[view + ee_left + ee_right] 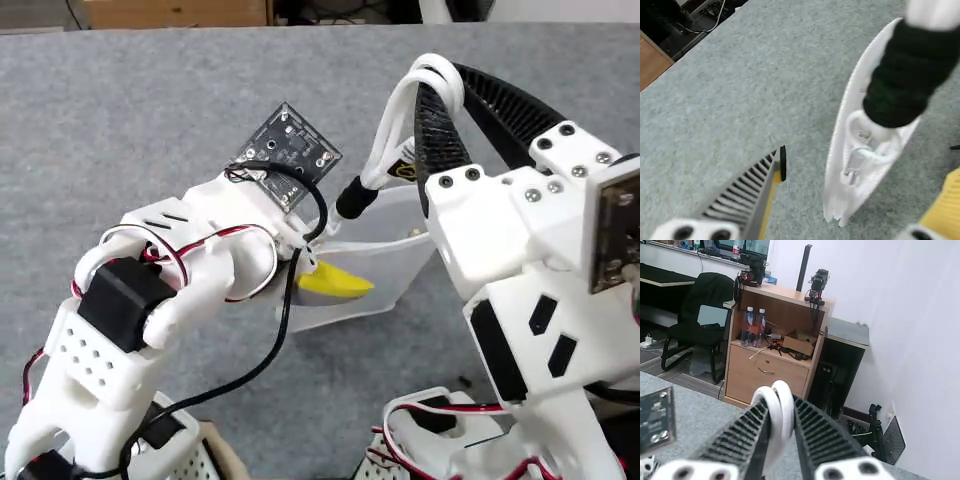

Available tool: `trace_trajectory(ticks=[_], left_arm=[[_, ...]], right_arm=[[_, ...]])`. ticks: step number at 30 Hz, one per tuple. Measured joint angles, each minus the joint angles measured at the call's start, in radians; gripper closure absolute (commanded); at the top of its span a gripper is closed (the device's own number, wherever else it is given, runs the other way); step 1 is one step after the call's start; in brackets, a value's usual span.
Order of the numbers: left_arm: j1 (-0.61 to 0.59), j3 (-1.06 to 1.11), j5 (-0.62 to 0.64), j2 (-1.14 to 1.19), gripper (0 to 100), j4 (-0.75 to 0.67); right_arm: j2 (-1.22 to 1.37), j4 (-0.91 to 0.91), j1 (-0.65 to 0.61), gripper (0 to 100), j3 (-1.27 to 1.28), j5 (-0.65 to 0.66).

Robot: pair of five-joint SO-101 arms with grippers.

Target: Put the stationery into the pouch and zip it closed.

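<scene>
The translucent white plastic pouch (385, 255) stands on edge in the middle of the grey felt desk (150, 100). I cannot tell whether stationery is inside. Zipping looks like the step in hand. The left gripper (865, 175), at the pouch's 9 o'clock, is spread wide around it, as its wrist view shows. The right gripper (780, 406), toward 1 o'clock, pinches a white cord loop (776, 390), which the high view traces down to the pouch's top edge.

I find even, diffuse light over the surface (150, 120), with faint shadows at lower centre. The wall (900, 315), upper right, reads very bright. The black sleeve (905, 75), upper right, is out of focus.
</scene>
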Motion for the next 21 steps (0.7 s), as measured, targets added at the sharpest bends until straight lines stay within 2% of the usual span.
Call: trace_trajectory(ticks=[21], left_arm=[[0.009,0.091,-0.003,0.000,53,0.000]], right_arm=[[0.000,0.000,0.000,98.6,0.000,0.000]])
